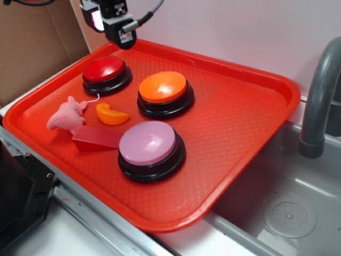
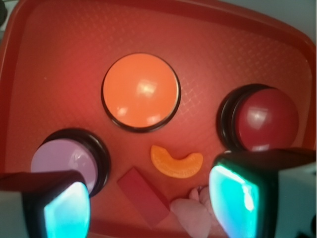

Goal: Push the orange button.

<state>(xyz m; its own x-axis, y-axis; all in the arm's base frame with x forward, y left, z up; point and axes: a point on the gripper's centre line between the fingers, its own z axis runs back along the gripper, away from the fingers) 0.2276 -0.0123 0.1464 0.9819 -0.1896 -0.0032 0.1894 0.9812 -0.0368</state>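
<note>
Wrist and exterior views. The gripper (image 2: 148, 208) hangs above the red tray (image 1: 240, 122), its fingers (image 2: 67, 206) spread wide apart and grasping nothing; only the finger ends show, cut off by the lower frame edge. The orange button (image 2: 140, 92) lies ahead of the fingers, between their lines and well clear of both. The pink button (image 2: 64, 159) is partly hidden behind one finger, the red button (image 2: 266, 119) partly behind the other. Between the fingers lie an orange crescent piece (image 2: 177, 161), a red block (image 2: 143, 196) and a pink plush toy (image 2: 195, 213), blurred and cropped. In the exterior view the gripper (image 1: 121, 33) is cut off at the top edge.
</note>
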